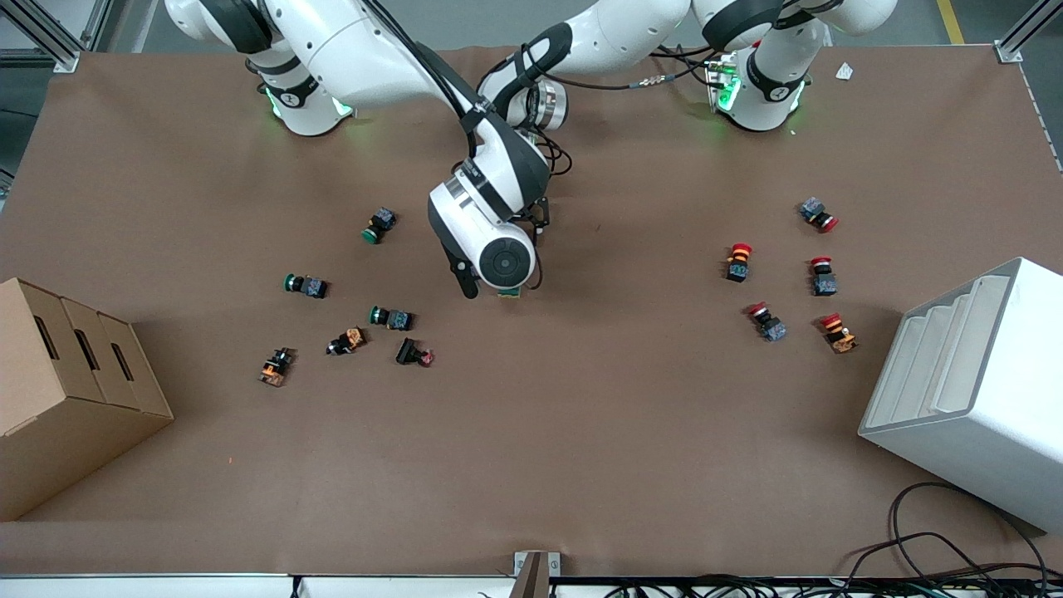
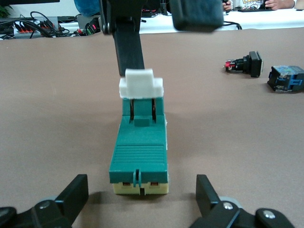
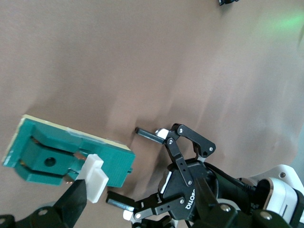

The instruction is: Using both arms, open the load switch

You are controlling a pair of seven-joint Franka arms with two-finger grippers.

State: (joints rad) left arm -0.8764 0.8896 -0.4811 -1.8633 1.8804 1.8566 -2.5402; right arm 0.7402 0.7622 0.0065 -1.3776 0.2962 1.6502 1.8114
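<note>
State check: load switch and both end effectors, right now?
load switch: flat on the table, white lever sticking up.
left end effector: open, straddling the switch's end, not touching.
right end effector: open, held higher than the lever.

In the front view the right arm's wrist covers nearly all of the load switch (image 1: 508,291). The left end effector (image 2: 142,199) is cut off at the frame edge. The right end effector (image 3: 83,194) is held higher than the white lever (image 3: 95,177).
</note>
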